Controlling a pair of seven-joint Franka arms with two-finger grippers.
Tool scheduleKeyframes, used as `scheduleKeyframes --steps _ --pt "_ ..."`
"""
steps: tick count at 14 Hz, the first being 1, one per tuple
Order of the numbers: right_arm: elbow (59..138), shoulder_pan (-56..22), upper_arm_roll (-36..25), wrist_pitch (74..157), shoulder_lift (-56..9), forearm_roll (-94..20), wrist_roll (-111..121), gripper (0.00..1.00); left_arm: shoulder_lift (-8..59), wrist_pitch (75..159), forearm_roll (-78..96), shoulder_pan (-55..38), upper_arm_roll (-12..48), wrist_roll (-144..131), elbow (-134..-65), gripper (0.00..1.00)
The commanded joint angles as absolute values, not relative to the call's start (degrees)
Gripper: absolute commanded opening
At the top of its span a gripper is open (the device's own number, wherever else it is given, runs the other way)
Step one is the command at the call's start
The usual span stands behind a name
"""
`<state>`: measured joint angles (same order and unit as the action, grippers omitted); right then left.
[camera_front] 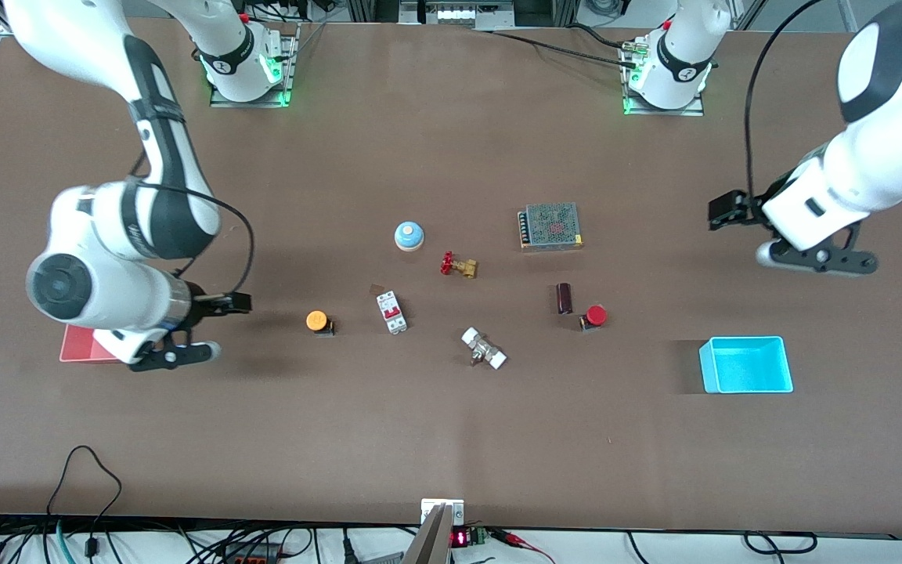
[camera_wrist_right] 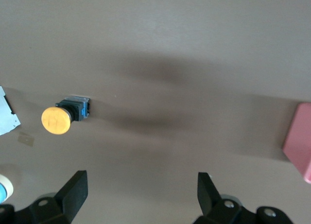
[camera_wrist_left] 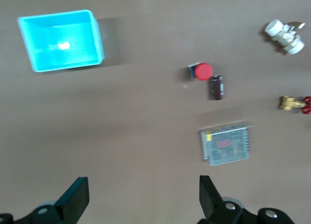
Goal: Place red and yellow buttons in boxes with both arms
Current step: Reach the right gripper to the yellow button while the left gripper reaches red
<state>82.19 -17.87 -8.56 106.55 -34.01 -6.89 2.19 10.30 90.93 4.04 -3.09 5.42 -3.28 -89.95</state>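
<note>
A: Where are the buttons now?

B: Both lie on the table (camera_front: 451, 439), not yet picked. The yellow button (camera_front: 316, 320) is near the right arm's end, beside the white breaker (camera_front: 391, 312). The red button (camera_front: 595, 316) is just beside a dark cylinder (camera_front: 565, 298), toward the left arm's end.

A: And the boxes?

B: The pink box (camera_front: 75, 345) is partly under the right gripper (camera_front: 208, 325). The cyan box (camera_front: 745, 364) is nearer to the front camera than the left gripper (camera_front: 721, 211) hangs.

A: Are the fingers closed?

B: No. In both wrist views the fingers are spread wide and hold nothing.

A: How will a button handle?

B: I think it is light and stiff, hard plastic. The round cap looks smooth, so it may slip. I would take it at the black base (camera_wrist_right: 77, 108), where the sides are flat. The red one is close to the cylinder, so the fingers have little room there.
</note>
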Motion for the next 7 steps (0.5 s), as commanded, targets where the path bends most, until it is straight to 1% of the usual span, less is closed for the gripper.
scheduleKeyframes --steps 1,4,7 --pt "81.5 -21.0 -9.1 109.8 -36.4 -7.6 -0.8 1.00 16.0 90.6 5.6 -3.4 6.1 -4.6 -85.6 1.00" --pt "81.6 -24.6 -9.1 111.4 -38.8 -7.5 -3.5 1.00 18.1 100.3 2.4 -6.7 6.2 -10.2 -86.5 1.00" --pt "81.7 -25.8 -9.1 112.1 -40.5 -7.5 -5.1 1.00 21.0 103.7 1.2 -8.8 6.1 -15.7 -86.7 1.00"
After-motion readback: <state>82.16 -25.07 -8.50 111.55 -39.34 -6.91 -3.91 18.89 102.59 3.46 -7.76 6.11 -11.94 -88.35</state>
